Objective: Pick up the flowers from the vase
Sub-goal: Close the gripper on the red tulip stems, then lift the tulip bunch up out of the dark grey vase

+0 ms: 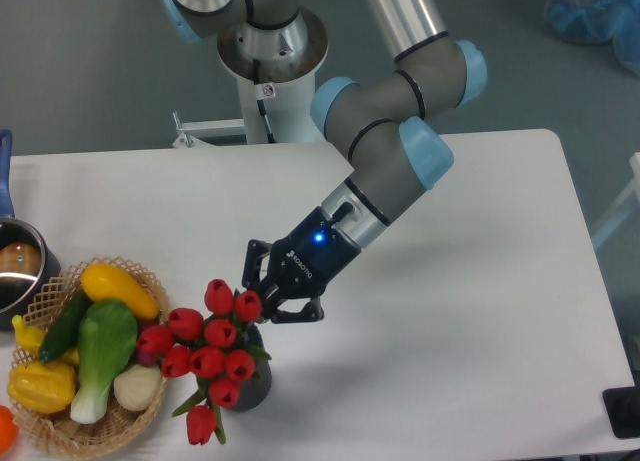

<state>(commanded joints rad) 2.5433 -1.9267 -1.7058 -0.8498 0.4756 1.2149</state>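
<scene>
The flowers (210,359), a bunch of red tulip buds with green leaves, stand in the vase (252,389), a short dark grey cylinder near the table's front edge. The bunch leans to the left and hides most of the vase. My gripper (270,299) comes down at a slant from the upper right. It sits right at the upper right buds of the bunch. I cannot tell whether one of its black fingers (254,266) touches a bud.
A wicker basket (140,413) with yellow, green and white vegetables stands just left of the flowers, nearly touching them. A shiny metal pot (20,266) with a blue handle is at the left edge. The arm's base (270,56) is at the table's back.
</scene>
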